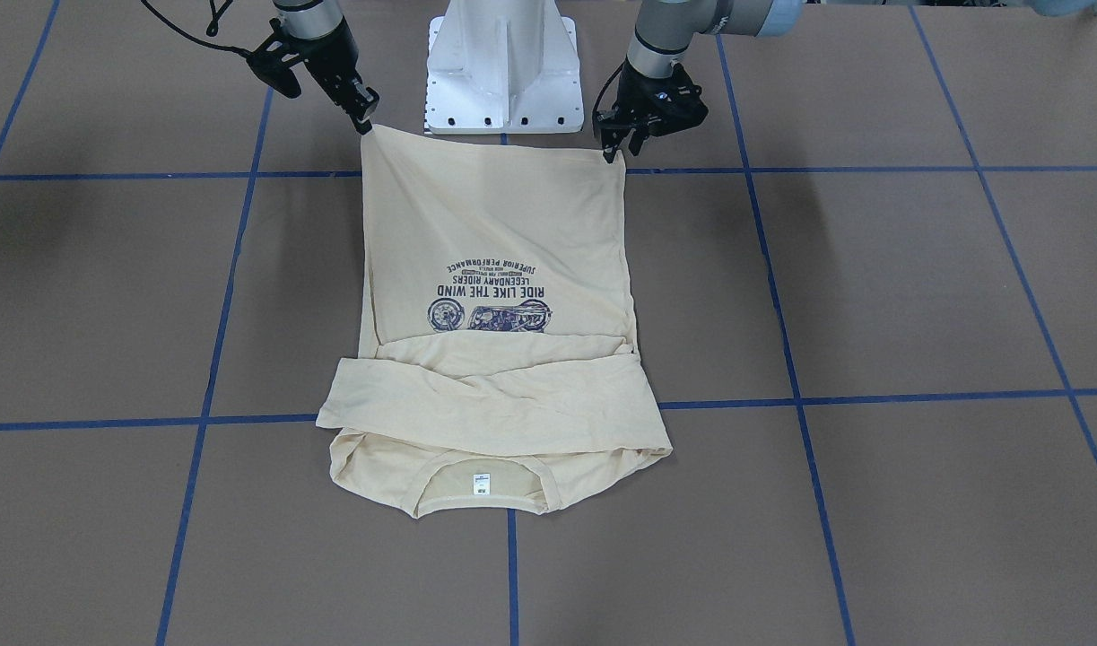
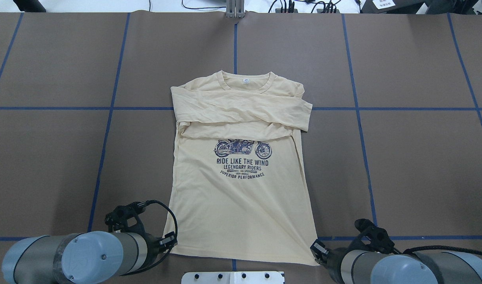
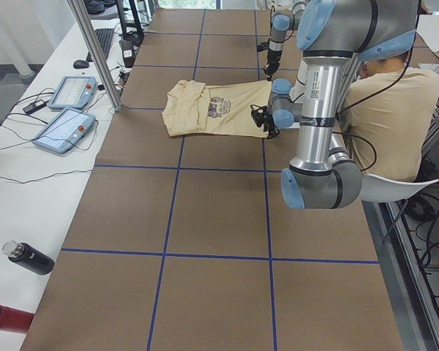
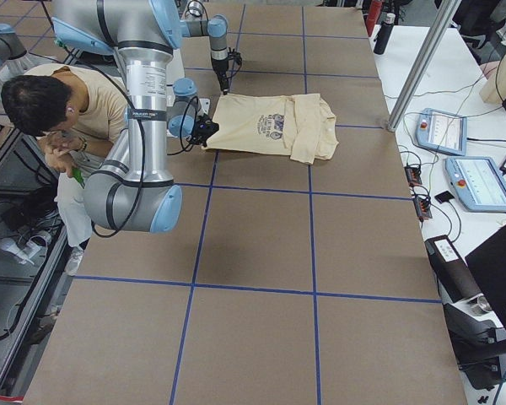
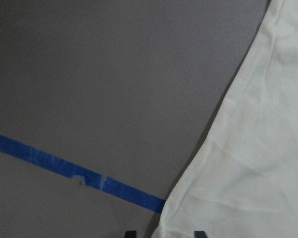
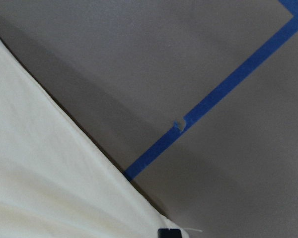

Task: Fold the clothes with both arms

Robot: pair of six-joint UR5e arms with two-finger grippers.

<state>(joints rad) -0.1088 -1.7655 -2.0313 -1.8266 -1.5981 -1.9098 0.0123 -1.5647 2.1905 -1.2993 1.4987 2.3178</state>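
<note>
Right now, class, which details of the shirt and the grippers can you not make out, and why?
1. Whether the left gripper holds the T-shirt hem: left wrist view's bottom edge cuts off its fingers.
2. Same for the right gripper: right wrist view shows the tips of its fingers only.
3. Any print above the motorcycle: folded sleeves cover it, overhead and front views.
4. Neck label text: too small.
</note>
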